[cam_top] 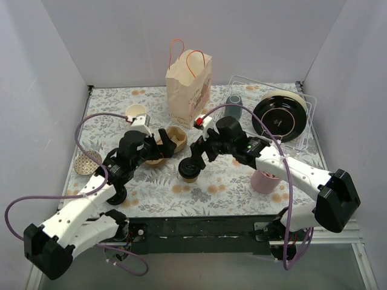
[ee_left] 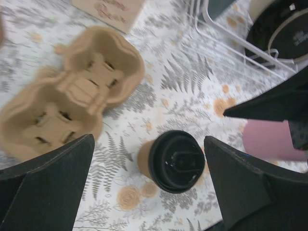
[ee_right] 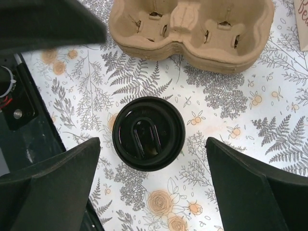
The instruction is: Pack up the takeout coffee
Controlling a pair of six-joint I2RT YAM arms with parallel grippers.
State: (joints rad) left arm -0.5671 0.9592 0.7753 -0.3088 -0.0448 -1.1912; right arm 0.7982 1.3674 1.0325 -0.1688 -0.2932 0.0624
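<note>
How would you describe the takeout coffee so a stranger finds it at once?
Start at the tall paper bag at the back of the flowered table. In front of it lies a cardboard cup carrier; the takeout coffee stands just right of that. Unlike the pink cup nearby, it has a black lid.

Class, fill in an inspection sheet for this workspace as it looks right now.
Surface: floral-print tablecloth, flat.
Job's things: kraft-brown paper cup with black plastic lid, upright, unheld; brown paper bag with orange handles, standing behind.
Clutter: moulded cardboard cup carrier; stack of cream paper cups; grey mug; black plate in white rack; pink cup.
End effectors: left end effector and right end effector both open, pointed at the cup.
Cables: purple cables looping along both arms.
Surroundings: plain white walls.
</note>
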